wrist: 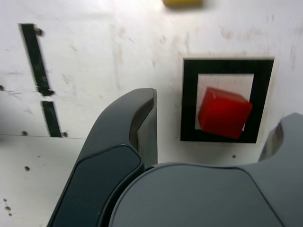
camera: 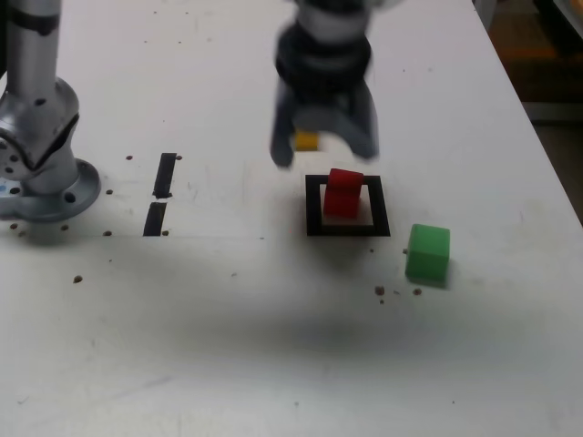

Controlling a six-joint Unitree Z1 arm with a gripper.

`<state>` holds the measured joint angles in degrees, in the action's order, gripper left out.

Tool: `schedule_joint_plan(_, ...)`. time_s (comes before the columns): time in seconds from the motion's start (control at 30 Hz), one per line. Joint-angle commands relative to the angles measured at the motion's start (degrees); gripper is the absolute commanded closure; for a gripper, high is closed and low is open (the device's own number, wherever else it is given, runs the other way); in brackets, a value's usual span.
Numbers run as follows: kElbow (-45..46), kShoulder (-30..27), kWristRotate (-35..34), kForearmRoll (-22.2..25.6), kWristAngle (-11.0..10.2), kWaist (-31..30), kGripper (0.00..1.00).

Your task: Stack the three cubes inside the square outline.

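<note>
The red cube (camera: 343,193) sits inside the square outline (camera: 314,206), turned a little against its sides. My gripper (camera: 323,150) hangs blurred just above and behind it, jaws spread wide with nothing between them. In the wrist view the red cube (wrist: 224,112) lies within the square outline (wrist: 189,99), and the open gripper (wrist: 218,106) has a dark finger (wrist: 142,118) on either side of it, neither touching it. The yellow cube (camera: 306,140) peeks out behind the gripper and is mostly hidden; the wrist view shows only an edge of the yellow cube (wrist: 182,2). The green cube (camera: 427,253) rests on the table toward the exterior view's right of the outline.
The arm's metal base (camera: 36,155) stands at the exterior view's left. Two short black tape strips (camera: 164,175) (camera: 155,218) lie between it and the outline. Small dark specks (camera: 392,291) dot the white table. The table's edge (camera: 547,155) runs along the exterior view's right.
</note>
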<state>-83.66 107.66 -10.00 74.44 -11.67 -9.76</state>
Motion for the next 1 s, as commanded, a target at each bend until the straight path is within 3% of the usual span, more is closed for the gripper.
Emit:
schedule_joint_plan(0.0,0.87,-1.14,1.06,0.12,0.15,2.47,0.00)
schedule_joint_plan(0.13,2.65,-1.35,5.99,-0.45,1.01,10.14,0.00)
schedule_joint_plan(0.33,2.38,2.24,10.06,-2.06,0.46,17.18,0.00)
schedule_joint_plan(0.6,0.85,7.01,10.70,-2.84,-0.80,20.41,0.02)
schedule_joint_plan(0.8,1.08,8.71,11.05,-3.25,-0.80,20.95,0.15)
schedule_joint_plan(0.97,4.59,9.07,11.67,-7.49,-0.17,22.99,0.19)
